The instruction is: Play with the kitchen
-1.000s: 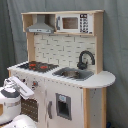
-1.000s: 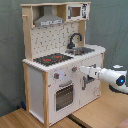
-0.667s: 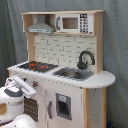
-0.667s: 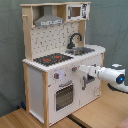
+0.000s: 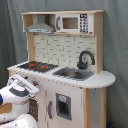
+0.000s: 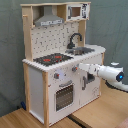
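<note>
The kitchen (image 6: pixel 60 65) stands upright on the wooden desk (image 6: pixel 90 116) in the second exterior view, with its black-red stovetop (image 6: pixel 52 59) toward the second exterior view's left, the faucet (image 6: pixel 75 40) and sink (image 6: pixel 82 50) beside it, and the oven door (image 6: pixel 63 95) below the knobs (image 6: pixel 57 76).

My end effector (image 6: pixel 82 68) sits right at the front panel, near the knob row above the oven door, coming in from the second exterior view's right. In the first exterior view the arm (image 5: pixel 17 95) crowds the stove-side corner.

The fingers are parted, but I cannot tell whether they touch a knob yet.

My worry is pushing too hard: the kitchen looks light and tall, so a forward shove could slide or tip it. A misaligned approach might also skid off the knob and jam against the panel.
</note>
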